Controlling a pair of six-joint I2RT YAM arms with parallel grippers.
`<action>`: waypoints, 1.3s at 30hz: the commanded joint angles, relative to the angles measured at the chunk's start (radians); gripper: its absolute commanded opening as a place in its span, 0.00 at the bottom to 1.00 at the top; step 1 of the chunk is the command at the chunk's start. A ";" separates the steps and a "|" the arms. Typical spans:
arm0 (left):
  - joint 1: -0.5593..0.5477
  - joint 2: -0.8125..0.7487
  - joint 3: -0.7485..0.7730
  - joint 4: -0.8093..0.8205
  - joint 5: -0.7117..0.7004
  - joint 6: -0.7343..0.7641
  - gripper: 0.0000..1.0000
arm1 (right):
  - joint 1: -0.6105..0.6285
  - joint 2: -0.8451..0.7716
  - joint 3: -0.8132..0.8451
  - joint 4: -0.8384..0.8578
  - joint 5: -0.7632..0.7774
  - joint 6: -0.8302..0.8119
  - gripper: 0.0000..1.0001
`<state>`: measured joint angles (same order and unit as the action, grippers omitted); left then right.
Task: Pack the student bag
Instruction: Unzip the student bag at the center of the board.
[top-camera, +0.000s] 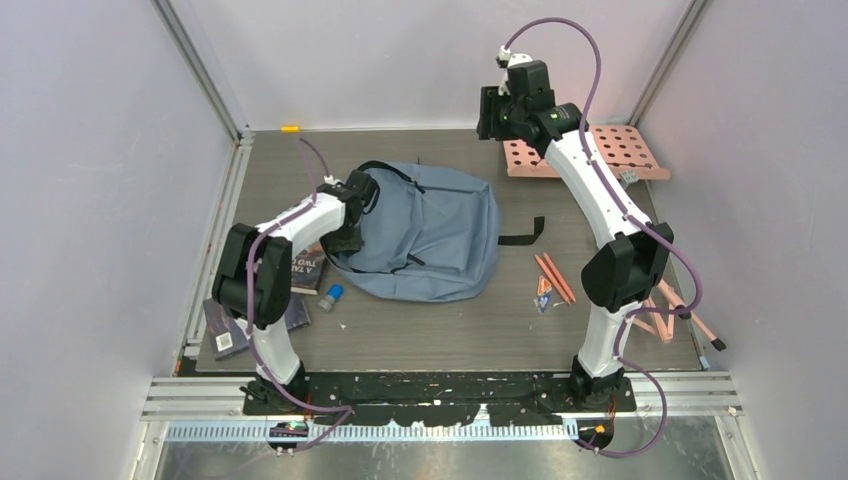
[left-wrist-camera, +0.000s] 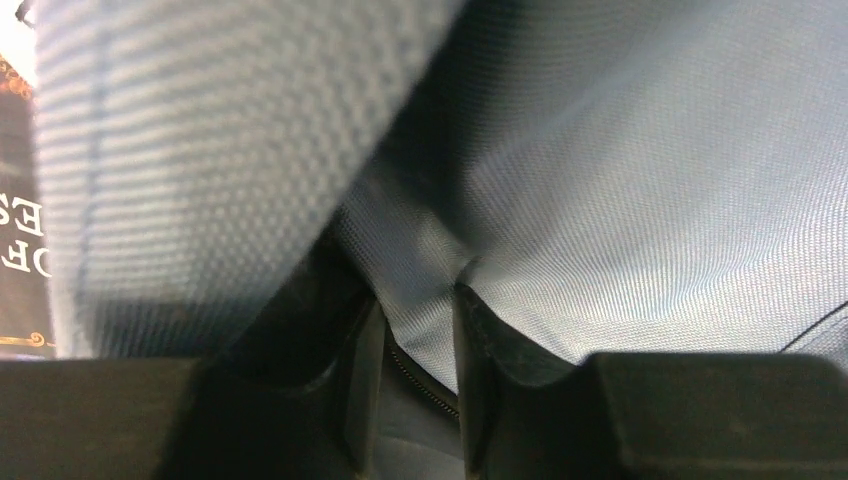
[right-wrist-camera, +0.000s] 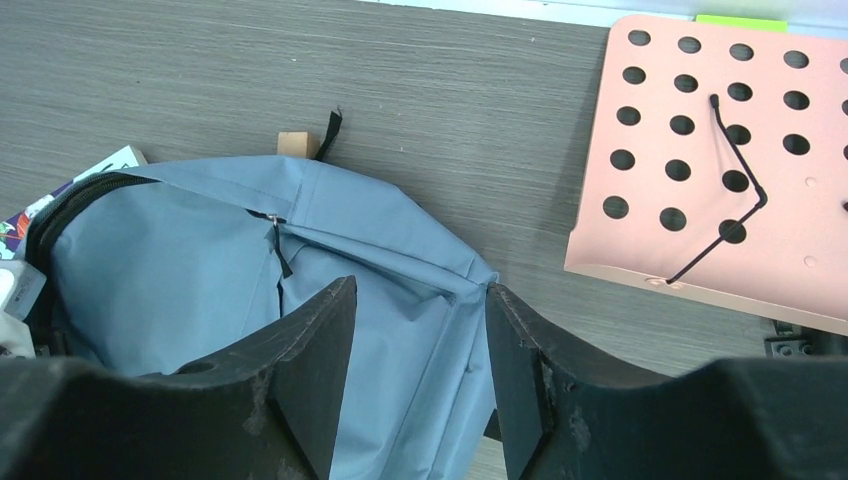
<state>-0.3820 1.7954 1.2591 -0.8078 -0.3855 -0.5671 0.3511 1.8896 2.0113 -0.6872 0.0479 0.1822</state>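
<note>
At the near left corner of the table (top-camera: 450, 335), a dark book (top-camera: 232, 328) is seen lying flat. Just beyond it, a second book (top-camera: 306, 270) is partly covered by the left arm. A small blue object (top-camera: 331, 294) is parked between that book and the bag. None of these is packed yet.

Next out, the left gripper (left-wrist-camera: 412, 345) is found right at the student bag (top-camera: 430, 235), at its left end, where the zipper-lined mouth is. In the wrist view the jaws are set narrow. A fold of grey-blue fabric beside the zipper teeth lies between them. Whether it is pinched, and if so how firmly, cannot be told.

The bag itself is laid flat mid-table. Its long axis is run roughly left to right, with the mouth toward the left arm and the closed end toward the right. The mouth is thus served by the left arm, and the books are placed on that same side, close by. What is inside cannot be made out, since only a dark slit along the zipper is shown. The coming move is judged to turn on that edge being raised so the mouth gapes.

Right of the bag, its black strap (top-camera: 522, 235) sticks out and a few pencils (top-camera: 553, 278) are scattered, apart from the fabric.

Farthest off, the right gripper (right-wrist-camera: 420, 330) is held high above the bag's right end. Its jaws are spread and nothing is held between them. A pink pegboard (right-wrist-camera: 780, 200) is set at the far right.
</note>
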 joint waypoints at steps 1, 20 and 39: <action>0.014 0.024 0.025 0.030 -0.030 0.009 0.24 | -0.003 0.003 0.044 -0.003 0.019 -0.017 0.56; -0.109 -0.214 -0.019 0.403 0.231 0.213 0.00 | -0.003 0.003 0.062 -0.025 -0.017 -0.004 0.42; -0.267 -0.167 0.071 0.404 0.358 0.355 0.00 | 0.004 0.131 0.097 0.016 -0.392 0.421 0.55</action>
<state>-0.6300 1.6310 1.2976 -0.4717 -0.0845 -0.2481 0.3511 1.9270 1.9900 -0.6304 -0.2211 0.4263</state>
